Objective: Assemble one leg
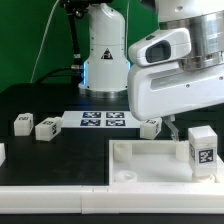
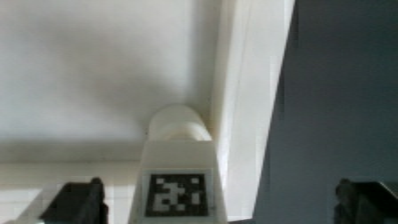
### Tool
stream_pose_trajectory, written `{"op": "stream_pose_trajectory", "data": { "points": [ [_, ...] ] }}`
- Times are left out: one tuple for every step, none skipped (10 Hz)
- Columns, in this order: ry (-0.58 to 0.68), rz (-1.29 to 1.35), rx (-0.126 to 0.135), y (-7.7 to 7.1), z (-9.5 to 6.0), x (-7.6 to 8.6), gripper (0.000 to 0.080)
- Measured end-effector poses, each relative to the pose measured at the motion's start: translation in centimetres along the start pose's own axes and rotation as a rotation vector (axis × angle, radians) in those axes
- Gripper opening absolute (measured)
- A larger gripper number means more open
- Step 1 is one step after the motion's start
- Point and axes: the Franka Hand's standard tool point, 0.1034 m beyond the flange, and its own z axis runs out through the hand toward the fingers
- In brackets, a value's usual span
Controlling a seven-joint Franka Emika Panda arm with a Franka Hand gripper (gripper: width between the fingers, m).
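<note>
A white leg [image 1: 203, 148] with a black-and-white tag stands upright in the near corner of the large white tray-like piece [image 1: 150, 168], at the exterior view's right. My gripper [image 1: 186, 128] hangs just above and behind it, with one dark finger [image 1: 170, 127] showing below the hand. In the wrist view the leg [image 2: 178, 165] lies between my two dark fingertips [image 2: 75, 203], which stand wide apart and do not touch it. The gripper [image 2: 222, 205] is open. Three more legs lie on the black table: two at the left [image 1: 23, 123] [image 1: 47, 127] and one by the tray [image 1: 150, 126].
The marker board [image 1: 100, 120] lies flat at the middle of the table. The robot's white base [image 1: 103, 55] stands behind it. A green backdrop closes the far side. A white piece shows at the left edge [image 1: 2, 152].
</note>
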Motion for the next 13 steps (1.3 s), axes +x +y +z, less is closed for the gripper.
{"op": "stream_pose_trajectory", "data": {
  "points": [
    [-0.02,0.017,0.004,0.0,-0.3,0.3,0.0649],
    [-0.008,0.016,0.003,0.0,-0.3,0.4,0.0649],
    [-0.008,0.016,0.003,0.1,-0.2,0.4,0.0649],
    [-0.001,0.031,0.001,0.2,-0.3,0.6,0.0649],
    [0.016,0.066,-0.001,0.5,-0.2,1.0,0.0649],
    [0.02,0.063,-0.003,0.1,-0.3,1.2,0.0649],
    [0.033,0.046,-0.008,-0.1,-0.1,1.4,0.0649],
    [0.045,0.031,-0.01,0.4,0.2,1.7,0.0649],
    [0.042,0.032,-0.01,0.7,0.2,1.7,0.0649],
    [0.041,0.033,-0.009,0.7,0.1,1.9,0.0649],
    [0.045,0.031,-0.008,0.6,0.0,2.1,0.0649],
    [0.043,0.028,-0.008,0.7,0.1,2.1,0.0649],
    [0.047,0.027,-0.009,0.7,0.2,2.1,0.0649]
  ]
}}
